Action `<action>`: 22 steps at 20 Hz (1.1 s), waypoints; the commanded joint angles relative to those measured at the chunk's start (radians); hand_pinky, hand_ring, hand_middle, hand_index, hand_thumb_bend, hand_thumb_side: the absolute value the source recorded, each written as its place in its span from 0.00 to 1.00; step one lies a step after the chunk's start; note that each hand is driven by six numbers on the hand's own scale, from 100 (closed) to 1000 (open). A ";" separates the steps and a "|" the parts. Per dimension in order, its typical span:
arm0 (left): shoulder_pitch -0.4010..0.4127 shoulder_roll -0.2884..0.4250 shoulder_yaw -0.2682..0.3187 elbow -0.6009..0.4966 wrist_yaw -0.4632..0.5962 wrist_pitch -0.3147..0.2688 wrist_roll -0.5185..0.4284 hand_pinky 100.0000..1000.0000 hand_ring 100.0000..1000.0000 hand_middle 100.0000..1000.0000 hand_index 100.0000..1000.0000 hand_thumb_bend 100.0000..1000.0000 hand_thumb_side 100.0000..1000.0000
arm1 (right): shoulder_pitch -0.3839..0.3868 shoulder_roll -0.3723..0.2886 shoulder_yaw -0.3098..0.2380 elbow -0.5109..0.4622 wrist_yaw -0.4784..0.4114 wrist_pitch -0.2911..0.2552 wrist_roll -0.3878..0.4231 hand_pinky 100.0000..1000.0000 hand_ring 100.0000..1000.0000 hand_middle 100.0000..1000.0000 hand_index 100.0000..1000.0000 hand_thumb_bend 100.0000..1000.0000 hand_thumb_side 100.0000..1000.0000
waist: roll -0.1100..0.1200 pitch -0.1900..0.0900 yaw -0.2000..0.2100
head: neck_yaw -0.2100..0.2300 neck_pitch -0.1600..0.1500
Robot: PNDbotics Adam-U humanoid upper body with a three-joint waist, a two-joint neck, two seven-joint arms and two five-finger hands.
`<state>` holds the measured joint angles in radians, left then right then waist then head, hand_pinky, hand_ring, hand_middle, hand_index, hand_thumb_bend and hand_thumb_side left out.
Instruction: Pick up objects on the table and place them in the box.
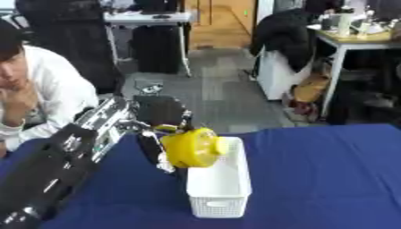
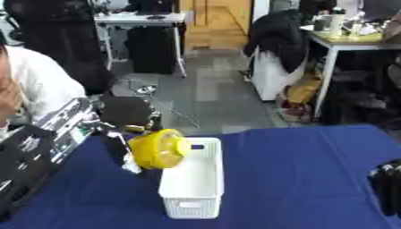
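So your left hand is coming in from the left side, arm stretched across the near-left part of the table, and its fingers are curled round a round yellow object. You're holding that yellow thing up off the cloth, right at the far-left corner of the white box, with part of it hanging over the box's left rim. Can't tell if it's actually touching the rim or just above it. It looks like a chunky bottle with a paler yellow bit on the side facing the box; can't make out more than that.

The box itself is a white slotted basket, long side running near to far, sitting left of centre on the blue cloth. What shows of its inside looks white.

Your right hand only shows in the right eye view, down at the near-right edge, dark fingers pointing up, resting off on its own and well apart from the box. They look straight and relaxed to me, holding nothing.
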<state>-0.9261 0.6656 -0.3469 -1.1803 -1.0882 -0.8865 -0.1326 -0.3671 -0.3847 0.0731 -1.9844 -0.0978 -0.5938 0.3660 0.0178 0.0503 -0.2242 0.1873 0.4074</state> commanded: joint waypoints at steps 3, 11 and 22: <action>-0.019 -0.009 -0.008 0.026 -0.143 -0.020 0.169 0.12 0.00 0.00 0.13 0.00 0.44 | -0.030 -0.004 0.001 -0.016 -0.013 0.001 0.010 0.02 0.14 0.12 0.10 0.00 0.80 | -0.001 -0.009 -0.017 | 0.016 -0.024; -0.026 -0.057 0.013 0.126 -0.326 -0.019 0.298 0.14 0.00 0.00 0.14 0.00 0.46 | -0.060 0.017 0.002 -0.016 -0.028 0.005 0.024 0.02 0.14 0.12 0.07 0.00 0.80 | 0.005 0.001 -0.051 | 0.044 -0.034; -0.060 -0.117 0.072 0.273 -0.547 0.106 0.368 0.79 0.87 0.78 0.77 0.13 0.79 | -0.108 0.045 0.003 -0.016 -0.048 0.009 0.047 0.02 0.15 0.12 0.02 0.00 0.80 | 0.023 0.009 -0.089 | 0.106 -0.041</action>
<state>-0.9581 0.5371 -0.2941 -0.9098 -1.6150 -0.7972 0.2348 -0.4556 -0.3382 0.0797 -1.9845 -0.1391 -0.5848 0.4096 0.0435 0.0698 -0.3127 0.2781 0.3814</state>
